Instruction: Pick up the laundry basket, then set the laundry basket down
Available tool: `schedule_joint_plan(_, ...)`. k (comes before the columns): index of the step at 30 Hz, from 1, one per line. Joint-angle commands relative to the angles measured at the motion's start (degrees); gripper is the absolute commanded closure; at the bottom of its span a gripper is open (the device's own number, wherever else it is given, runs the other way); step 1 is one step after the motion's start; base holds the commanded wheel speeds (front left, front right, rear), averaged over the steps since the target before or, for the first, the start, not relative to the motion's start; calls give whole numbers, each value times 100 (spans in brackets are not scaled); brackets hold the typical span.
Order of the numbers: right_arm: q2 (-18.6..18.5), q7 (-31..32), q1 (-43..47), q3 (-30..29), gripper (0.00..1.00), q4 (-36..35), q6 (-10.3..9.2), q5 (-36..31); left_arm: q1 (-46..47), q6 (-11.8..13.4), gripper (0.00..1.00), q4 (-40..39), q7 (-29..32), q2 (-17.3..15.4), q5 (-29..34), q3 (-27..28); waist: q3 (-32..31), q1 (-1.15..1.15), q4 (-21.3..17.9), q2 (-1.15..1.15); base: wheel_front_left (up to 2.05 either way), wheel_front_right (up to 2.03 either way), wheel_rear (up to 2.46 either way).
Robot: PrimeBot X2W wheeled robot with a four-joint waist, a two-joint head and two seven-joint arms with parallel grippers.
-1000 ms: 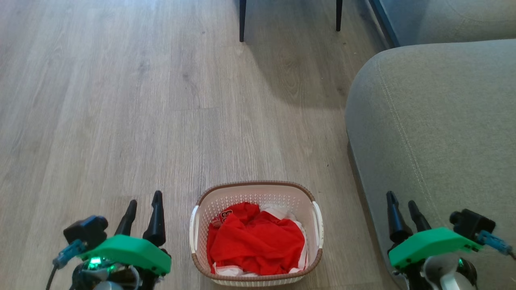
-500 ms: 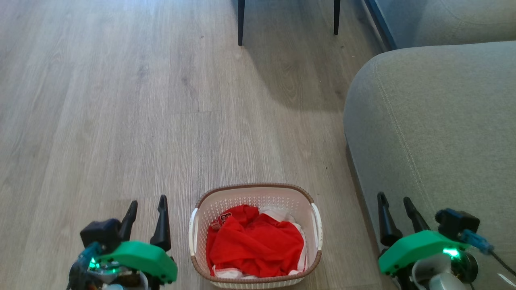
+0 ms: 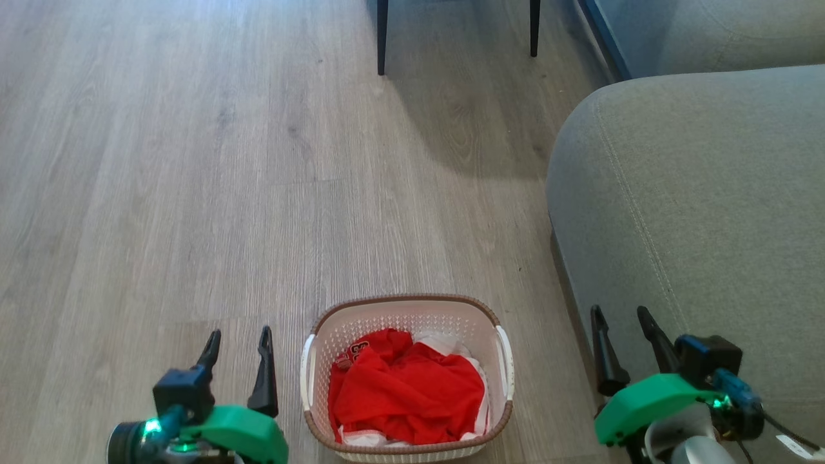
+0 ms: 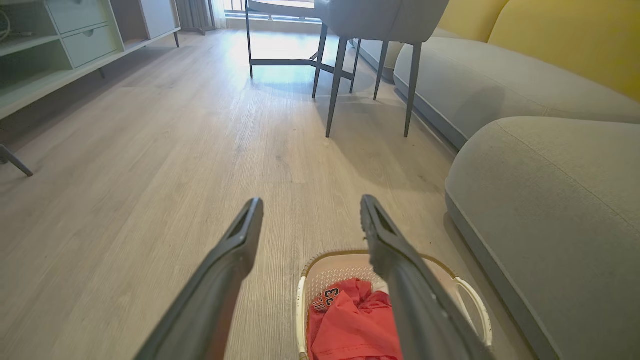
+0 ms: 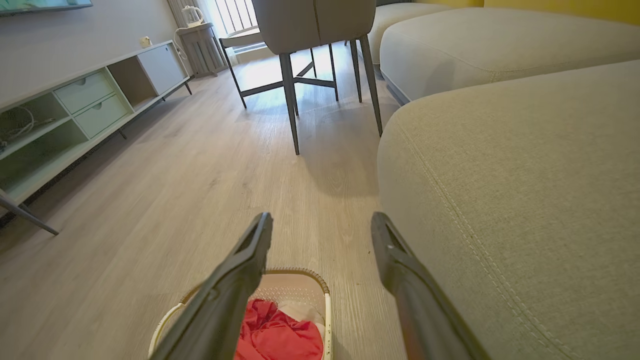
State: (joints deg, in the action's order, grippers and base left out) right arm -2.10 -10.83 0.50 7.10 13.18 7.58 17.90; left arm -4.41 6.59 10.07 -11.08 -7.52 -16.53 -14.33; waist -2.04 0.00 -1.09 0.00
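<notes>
The laundry basket stands on the wooden floor at the bottom middle of the head view, directly in front of the robot and between its two arms. It sits upright, its brown rim unbroken all round, with a white handle on its left side and another on its right. Inside is a crumpled red garment with some white cloth showing behind it.

The left hand hangs just beside the basket's left handle without touching it. Its two dark fingers are spread well apart and have nothing between them. The right hand is on the other side, farther from the basket and in front of the sofa's edge. Its fingers are parted as well, and it grips nothing. Both hands are well above the floor.

A grey sofa fills the right side, close to the basket. Farther off are the dark legs of a chair, and a low pale cabinet runs along the wall.
</notes>
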Motion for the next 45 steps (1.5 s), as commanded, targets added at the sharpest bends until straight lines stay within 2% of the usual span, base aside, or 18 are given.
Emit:
schedule_joint_plan(1, -64, -104, -95, 130, 0, -233, -7, -158, 182, 27, 0, -223, -80, -120, 155, 122, 2, 0, 0, 0, 0, 0, 0)
schedule_joint_plan(20, -77, -417, -78, 353, 0, -275, -9, -1497, 16, 104, 0, -245, -392, -66, 1378, 123, 1, 0, -28, 0, 0, 0, 0)
schedule_joint_plan(45, -77, -417, -96, 313, 0, -218, -9, -1459, 8, -53, 0, -175, -392, 57, 1469, 297, 72, 0, -25, 0, 0, 0, 0)
